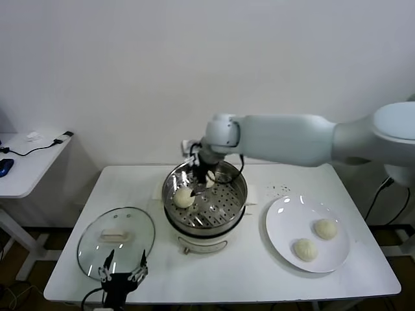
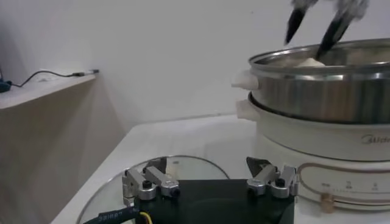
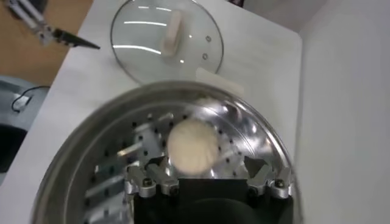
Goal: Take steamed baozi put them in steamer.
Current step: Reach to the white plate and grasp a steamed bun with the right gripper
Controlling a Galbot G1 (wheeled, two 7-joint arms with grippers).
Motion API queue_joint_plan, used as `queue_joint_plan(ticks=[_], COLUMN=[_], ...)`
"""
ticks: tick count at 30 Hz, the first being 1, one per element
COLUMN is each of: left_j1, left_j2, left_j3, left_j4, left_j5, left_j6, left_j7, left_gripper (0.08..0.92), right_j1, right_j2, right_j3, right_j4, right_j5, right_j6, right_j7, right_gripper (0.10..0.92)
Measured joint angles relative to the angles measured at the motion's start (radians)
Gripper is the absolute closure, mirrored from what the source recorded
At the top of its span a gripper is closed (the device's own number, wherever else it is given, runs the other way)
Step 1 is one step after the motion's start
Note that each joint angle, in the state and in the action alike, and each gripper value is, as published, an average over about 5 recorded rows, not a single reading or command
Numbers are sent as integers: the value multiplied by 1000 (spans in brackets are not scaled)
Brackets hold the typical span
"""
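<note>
At the table's near edge, the left gripper [image 1: 121,265] waits with its fingers spread wide and empty, just at the rim of the glass lid [image 1: 117,234] lying flat on the white table [image 1: 259,272]. To the right, two steamed baozi [image 1: 315,239] sit on the white plate [image 1: 285,214]. Farther back, at mid-table, the steamer [image 1: 205,223] holds two more baozi on its perforated tray. The right gripper [image 1: 201,178] hangs over the steamer, fingers parted, gripping nothing, above a bun [image 3: 192,146] resting on the tray.
</note>
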Motion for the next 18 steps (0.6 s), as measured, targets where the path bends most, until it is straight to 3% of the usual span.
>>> queue_joint_plan(ticks=[9, 18], left_j1=[-14, -19], left_j2=[0, -7], left_j3=[-6, -17], left_j4=[5, 9], left_j5=[2, 2], left_j6=[2, 3], left_j7=[3, 4], left_gripper=[177, 177], right_j1=[132, 79], right_j2=[-301, -543], right_j3=[-157, -231], right_j4=[81, 183], right_j5=[-130, -263], right_j6=[116, 111], right_j7=[-165, -180], right_gripper=[203, 203])
